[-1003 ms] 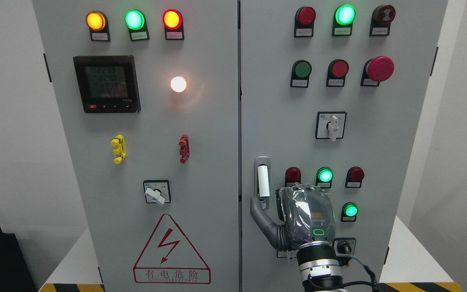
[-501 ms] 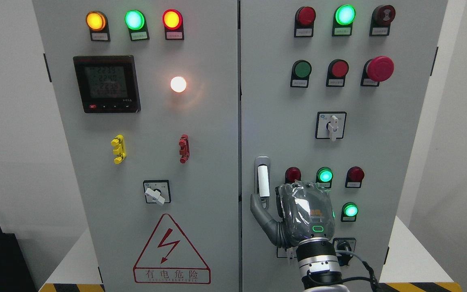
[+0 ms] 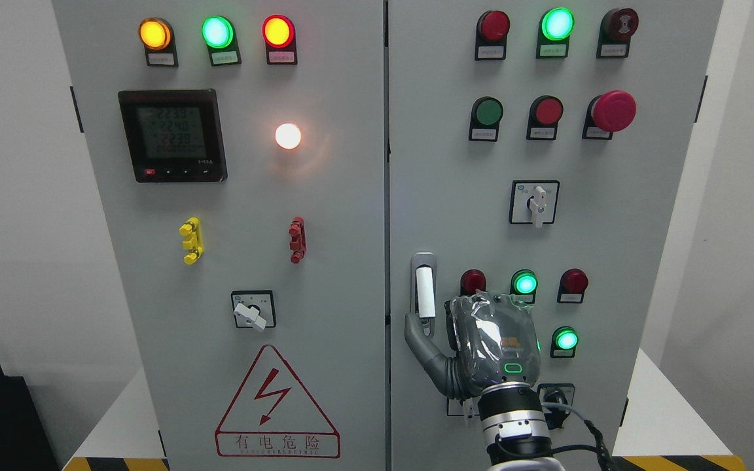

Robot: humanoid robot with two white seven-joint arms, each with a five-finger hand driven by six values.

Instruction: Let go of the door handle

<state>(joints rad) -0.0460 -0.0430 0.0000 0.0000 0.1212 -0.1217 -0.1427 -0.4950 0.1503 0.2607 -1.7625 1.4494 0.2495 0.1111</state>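
White walls frame the grey electrical cabinet (image 3: 324, 216) that fills most of the frame, its two doors studded with lamps, buttons and rotary switches. At the lower right, my right hand (image 3: 482, 343) rises from the bottom edge, back toward me. Its thumb (image 3: 416, 335) touches the foot of the door handle (image 3: 423, 291); whether the fingers grip anything, I cannot tell.

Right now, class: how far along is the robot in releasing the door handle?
Done: both cabinet doors look shut. In hand: the right hand sits beside the door handle, its thumb at the handle's lower end. Left: drawing the hand clear.
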